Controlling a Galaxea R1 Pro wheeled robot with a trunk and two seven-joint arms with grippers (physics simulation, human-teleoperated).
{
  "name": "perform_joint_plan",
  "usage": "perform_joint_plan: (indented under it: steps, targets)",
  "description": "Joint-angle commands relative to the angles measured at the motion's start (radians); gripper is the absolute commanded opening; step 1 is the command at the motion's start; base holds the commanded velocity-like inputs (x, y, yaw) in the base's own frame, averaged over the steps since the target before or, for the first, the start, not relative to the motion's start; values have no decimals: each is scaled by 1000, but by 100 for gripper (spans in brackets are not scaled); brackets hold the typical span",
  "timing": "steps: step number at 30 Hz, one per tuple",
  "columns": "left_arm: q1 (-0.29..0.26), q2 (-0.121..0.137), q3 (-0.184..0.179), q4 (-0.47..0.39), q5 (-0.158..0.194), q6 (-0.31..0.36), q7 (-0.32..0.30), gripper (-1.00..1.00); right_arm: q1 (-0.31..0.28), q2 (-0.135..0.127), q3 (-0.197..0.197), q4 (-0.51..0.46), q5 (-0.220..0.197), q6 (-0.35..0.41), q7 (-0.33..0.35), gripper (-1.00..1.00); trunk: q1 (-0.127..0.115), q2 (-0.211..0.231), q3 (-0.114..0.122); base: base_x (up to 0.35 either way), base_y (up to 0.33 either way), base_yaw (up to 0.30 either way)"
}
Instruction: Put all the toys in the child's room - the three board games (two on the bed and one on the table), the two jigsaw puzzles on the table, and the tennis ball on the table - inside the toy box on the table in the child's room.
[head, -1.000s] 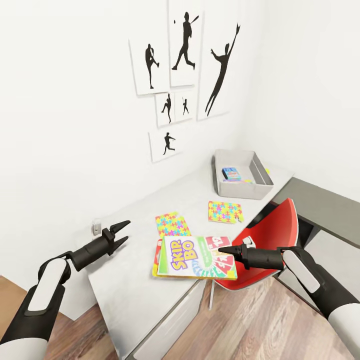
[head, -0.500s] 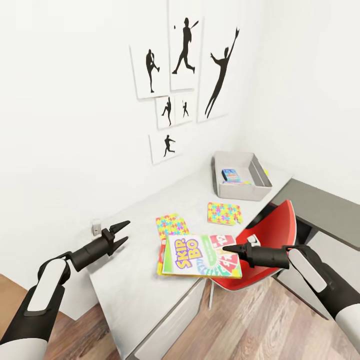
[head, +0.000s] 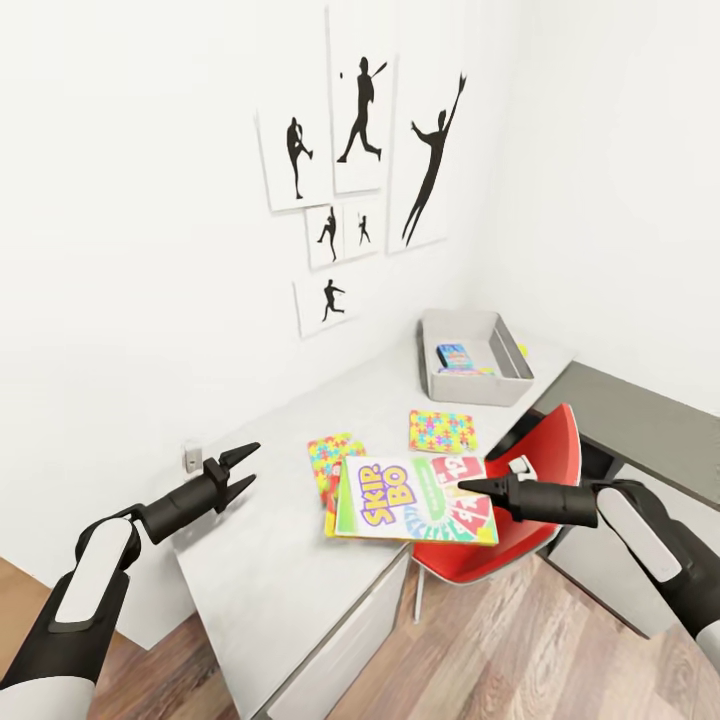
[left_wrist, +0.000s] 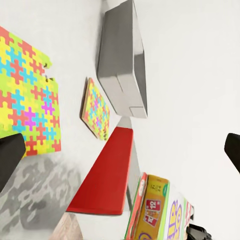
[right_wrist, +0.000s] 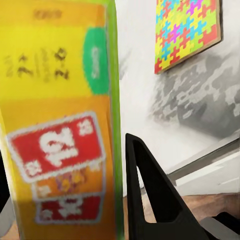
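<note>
Yellow-green "Skip-Bo" board game (head: 415, 500) is held flat in the head view by the right gripper (head: 470, 487), whose fingers close on the box's right edge. The box hangs above the front edge of the light-grey bench (head: 260, 580), partly over a red chair (head: 500, 520). It overlaps the near jigsaw puzzle (head: 328, 458) lying on the bench. The second jigsaw puzzle (head: 441, 431) lies flat farther along, between the box and the toy box (head: 474, 358). The toy box sits at the far end of the bench near the wall corner, with a small blue board game (head: 455, 355) inside it. The left gripper (head: 243, 468) hovers over the bench's near left part, well apart from the toys; its fingers are spread and hold nothing. Black baseball-player silhouette prints (head: 360, 110) hang on the white wall.

Left wrist view: the two dark fingertips (left_wrist: 10, 160) stand far apart at opposite edges of the frame. Between them appear both jigsaw puzzles (left_wrist: 27, 95) (left_wrist: 96, 107), the grey toy box (left_wrist: 122, 60), the red chair (left_wrist: 102, 175) and the held board game (left_wrist: 157, 207).

Right wrist view: the board game (right_wrist: 60, 115) lies against a black finger (right_wrist: 150, 190), which presses its green edge. One jigsaw puzzle (right_wrist: 187, 30) rests on the bench (right_wrist: 145, 65) beyond.
</note>
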Motion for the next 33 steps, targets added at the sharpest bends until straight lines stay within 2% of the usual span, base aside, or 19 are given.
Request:
perform_joint_plan:
  steps: [1, 9, 13, 26, 28, 33]
  targets:
    - [-1, 0, 2, 1, -6, 5, -6, 100, 0, -2, 1, -4, 3, 2, 4, -100, -4, 6, 3, 0, 0, -76]
    - [-1, 0, 2, 3, -7, 4, -5, 100, 2, -9, -1, -19, 2, 2, 5, -100, -34, 62, 41, 0, 0, -77]
    - [-1, 0, 2, 6, -8, 4, -3, 100, 2, -30, -1, -31, 2, 2, 5, -100, -50, 90, 59, 0, 0, -84]
    - [-1, 0, 2, 6, -7, 4, -4, 100, 3, -43, -2, -52, -1, 2, 6, -100, -99, 181, 120, 0, 0, -92]
    - [-1, 0, 2, 6, -6, 3, -4, 100, 5, -46, -5, -55, -1, 2, 6, -100, -107, 195, 129, 0, 0, -92]
    - [-1, 0, 2, 5, -6, 2, -5, 100, 16, -52, -42, -65, -2, 2, 6, -100, -126, 230, 153, 0, 0, -94]
